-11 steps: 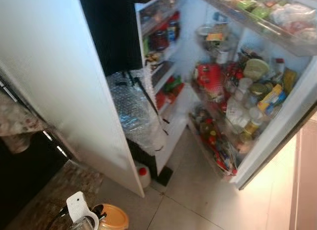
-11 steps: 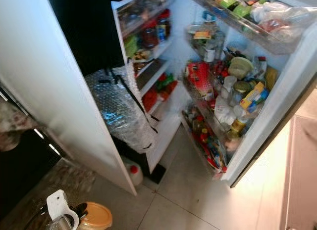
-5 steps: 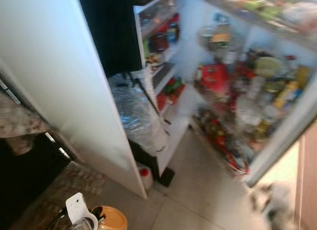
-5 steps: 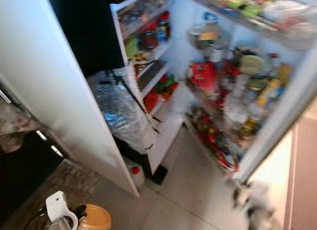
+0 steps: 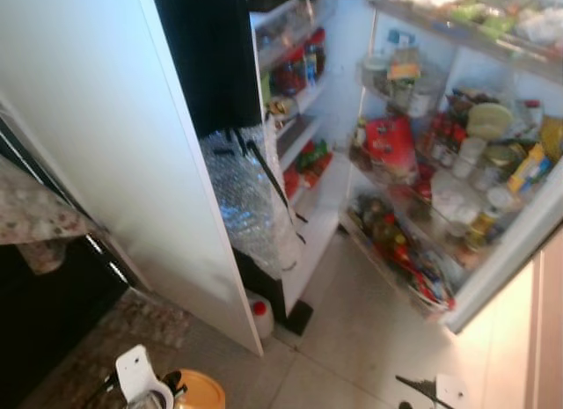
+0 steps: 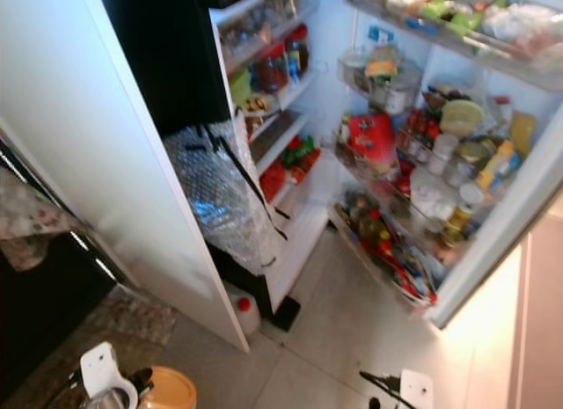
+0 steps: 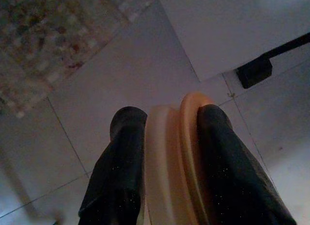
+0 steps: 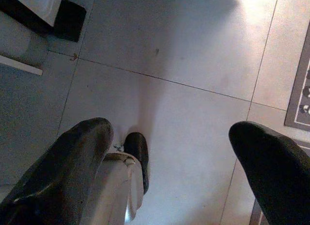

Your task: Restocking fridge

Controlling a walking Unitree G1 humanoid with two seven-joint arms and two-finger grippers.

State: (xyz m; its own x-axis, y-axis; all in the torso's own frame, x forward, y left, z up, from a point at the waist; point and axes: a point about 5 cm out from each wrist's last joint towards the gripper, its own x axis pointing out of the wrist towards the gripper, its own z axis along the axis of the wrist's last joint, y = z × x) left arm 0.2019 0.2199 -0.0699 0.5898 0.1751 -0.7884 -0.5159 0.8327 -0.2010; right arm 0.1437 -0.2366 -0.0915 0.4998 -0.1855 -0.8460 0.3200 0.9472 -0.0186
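The fridge (image 5: 303, 97) stands open before me, its inner shelves packed with jars and packets. Its right door (image 5: 440, 171) swings wide, with racks full of bottles, jars and a red packet. Low at my left, my left gripper (image 7: 169, 118) is shut on a tan container with an orange lid (image 5: 198, 391), held over the floor tiles. My right gripper (image 8: 172, 133) hangs open above bare tiles, and it appears low at the right (image 6: 387, 387) in the eye views.
The white left door (image 5: 114, 145) stands close on my left. A bubble-wrap bag (image 5: 251, 198) hangs by the shelves, with a white red-capped jug (image 5: 258, 314) on the floor below. A speckled mat (image 5: 119, 339) lies at left, a rug edge (image 8: 300, 89) at right.
The camera has shifted, so the fridge sits a little further right in the picture. My right gripper has come into view at the bottom right. The container stays in my left gripper.
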